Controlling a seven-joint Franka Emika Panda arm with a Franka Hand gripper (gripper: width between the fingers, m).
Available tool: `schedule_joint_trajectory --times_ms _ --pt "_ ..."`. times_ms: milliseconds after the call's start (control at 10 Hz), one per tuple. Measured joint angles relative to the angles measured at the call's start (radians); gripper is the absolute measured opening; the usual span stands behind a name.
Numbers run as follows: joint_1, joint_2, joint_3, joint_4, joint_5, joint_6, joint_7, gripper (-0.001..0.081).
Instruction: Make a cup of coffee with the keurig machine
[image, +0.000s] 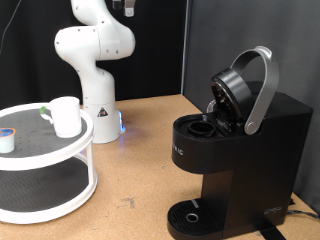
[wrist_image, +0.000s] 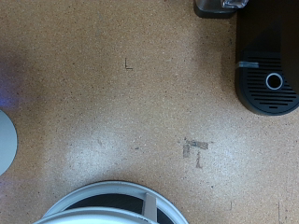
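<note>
A Franka Panda arm (image: 92, 55) rises at the upper left of the exterior view, its gripper cut off by the frame's top edge, so whether the jaws are released or clenched cannot be told. The keurig machine (image: 240, 160) stands at lower right with its grey-handled lid (image: 250, 90) raised and the pod chamber exposed. The white cup (image: 66, 116) sits at left on the top tier of a round white two-tier stand (image: 50, 190), beside a small blue-topped pod (image: 6, 138). All rest on a brown board tabletop (image: 140, 170).
</note>
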Motion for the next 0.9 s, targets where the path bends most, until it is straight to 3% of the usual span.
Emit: schedule_joint_trajectory --times_ms 200,600,900 --pt "-0.002 -0.002 -0.029 0.0 -0.004 0.006 -0.032 0.0805" --pt "-0.035 -0.019 -0.148 0.0 -0.093 -0.004 -0.156 0.0805" --pt "-0.04 -0.02 -0.162 0.0 -0.1 -0.01 -0.177 0.0805"
